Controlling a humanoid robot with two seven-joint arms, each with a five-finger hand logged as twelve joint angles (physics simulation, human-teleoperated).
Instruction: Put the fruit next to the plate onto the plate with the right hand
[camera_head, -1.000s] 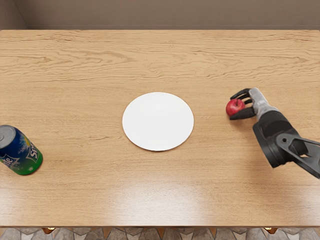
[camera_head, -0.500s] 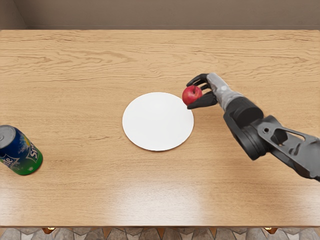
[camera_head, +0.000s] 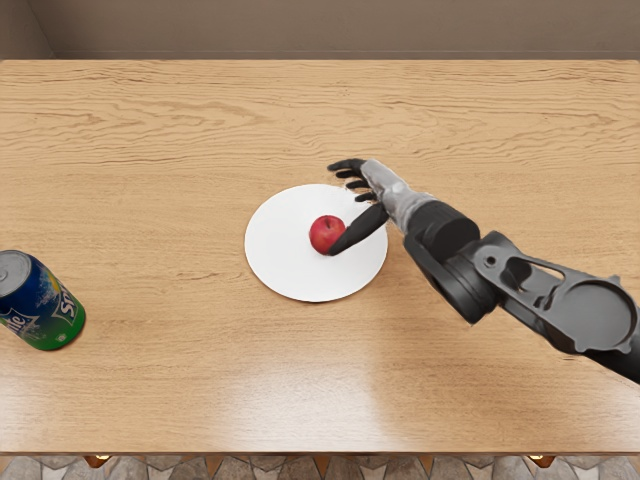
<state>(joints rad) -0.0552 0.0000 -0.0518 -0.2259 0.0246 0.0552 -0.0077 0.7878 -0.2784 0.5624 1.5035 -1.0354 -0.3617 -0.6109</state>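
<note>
**Head view: apple sits on the plate, right hand open beside it**

Head view shows the red apple resting on the white plate, a little right of the plate's centre and well inside its rim. The right hand comes in from the right edge and hangs over the plate's far right part. Its fingers are splayed, point away from the fruit and grip nothing. Only the dark thumb reaches down toward the apple, and its tip is at the apple's right side, touching it or just beside it; which of the two cannot be told. That open pose fits a hand that no longer needs to carry the fruit, since the plate bears it. By this picture the placing looks done, and what remains is to draw the hand clear without nudging the apple, which is round and could roll.

The plate lies flat near the middle of a light wooden table with plain grain. A blue and green soda can stands upright at the left edge, well apart from the plate. A dull brown wall runs behind the table, and a strip of patterned floor shows below its front edge. The left arm is not in view.
</note>
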